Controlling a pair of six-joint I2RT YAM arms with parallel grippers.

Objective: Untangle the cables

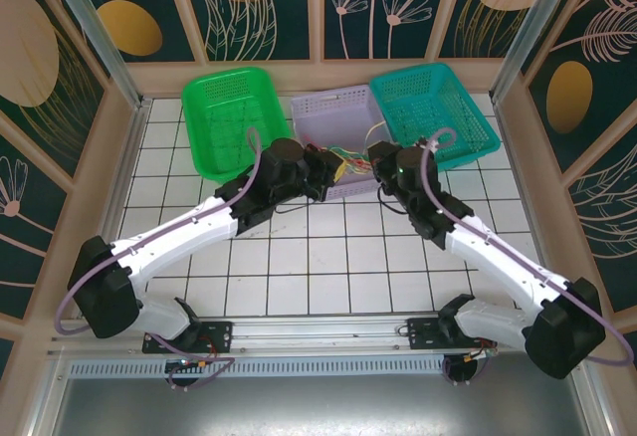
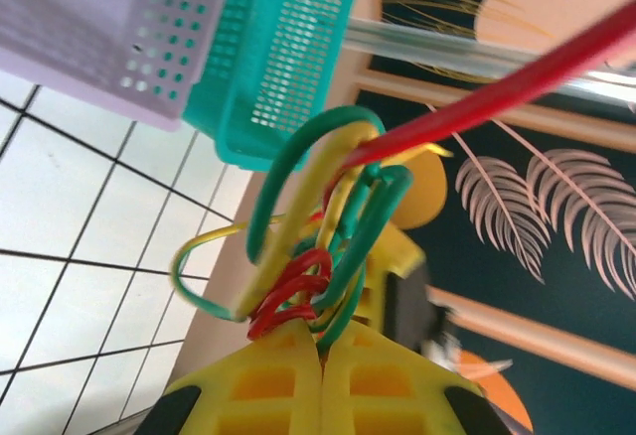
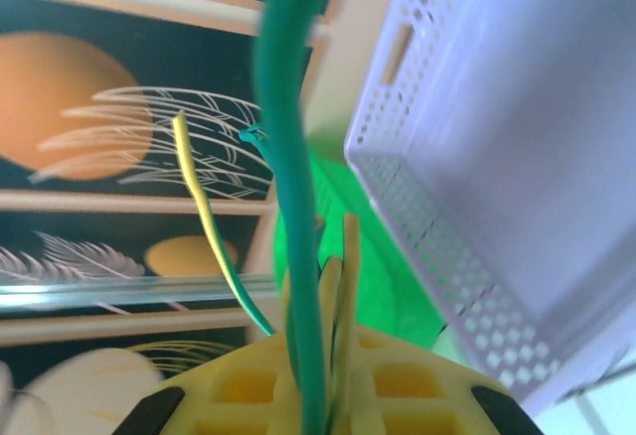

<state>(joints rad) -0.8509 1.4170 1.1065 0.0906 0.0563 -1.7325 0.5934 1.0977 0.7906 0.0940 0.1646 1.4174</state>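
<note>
1. Above the far middle of the white-tiled counter (image 1: 299,267), just in front of a lilac basket (image 1: 338,117), I saw both arms meeting, with the cables (image 1: 351,160) strung between them as a small bunch of green, red and yellow strands.
2. The left pincer (image 1: 334,171) sat on the left of the bunch and the right pincer (image 1: 374,160) on the right, close together.
3. A green basket (image 1: 234,117) stood left of the lilac one and a teal basket (image 1: 435,112) to its right, all three along the back wall.
4. On the left wrist camera, the left pincer (image 2: 320,344) had its yellow fingers (image 2: 268,375) pressed together, pinching the cables (image 2: 303,281) at a knot of red, green and yellow loops.
5. From that knot a red cable (image 2: 497,97) ran taut up and to the right.
6. On the right wrist camera, the right pincer (image 3: 320,356) was closed on a green cable (image 3: 291,157) that rose straight up out of the frame.
7. A thin yellow-and-green strand (image 3: 209,221) curved up to its left, its tip free.
8. The lilac basket (image 3: 517,157) sat close on the right in that view.
</note>
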